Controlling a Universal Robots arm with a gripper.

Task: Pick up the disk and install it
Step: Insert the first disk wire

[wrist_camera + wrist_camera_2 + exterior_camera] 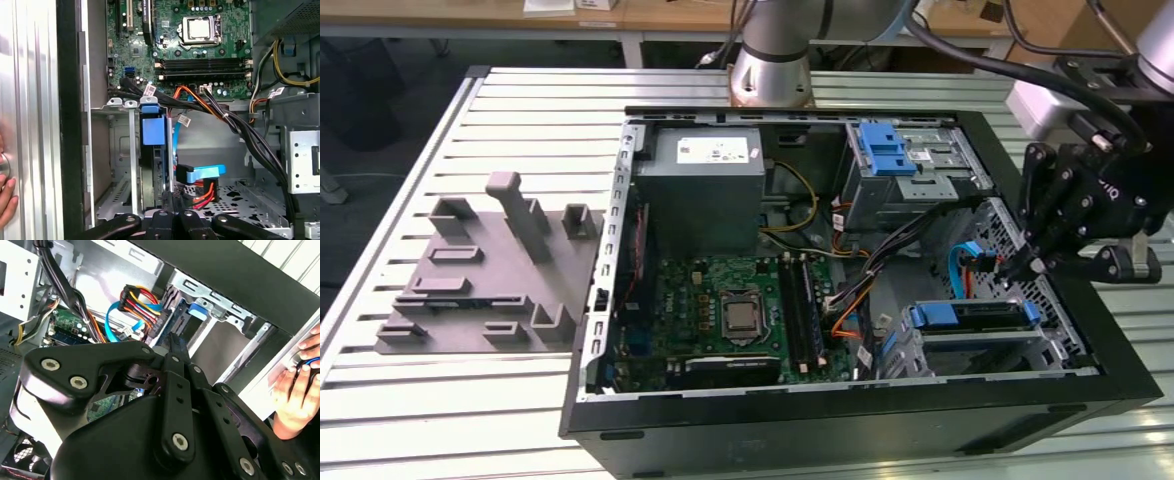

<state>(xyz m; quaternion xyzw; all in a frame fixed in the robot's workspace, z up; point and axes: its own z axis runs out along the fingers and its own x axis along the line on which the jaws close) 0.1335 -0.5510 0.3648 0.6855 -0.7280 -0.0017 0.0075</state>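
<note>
gripper [1019, 268] of the single arm hung low over the open computer case [854, 420], at the exterior view's right, its dark fingers drawn close together with the tips at the end of the disk [970, 317]. whether they actually pinched the disk's edge could not be told. the disk sat upright in its blue carrier inside the metal drive cage [1014, 345], in the case's lower corner on that side, so it appeared already slid into its bay. in the first wrist view the disk [153, 131] stood on edge in the cage, the gripper [171, 206] right at its near end, with a blue cable connector [201, 175] and orange wires [202, 192] just beside it. the motherboard [720, 315] lay further in, and a grey moulded fixture [487, 270] rested on the slatted tabletop [520, 100] well apart from the case. a person's hand [295, 390] rested on the case's outer wall.

risks, as a judgement: the carrier could bind in the cage rails if pushed at a tilt, the loose cables beside the bay could be caught or pinched by the fingers, and the nearby hand could be struck.
</note>
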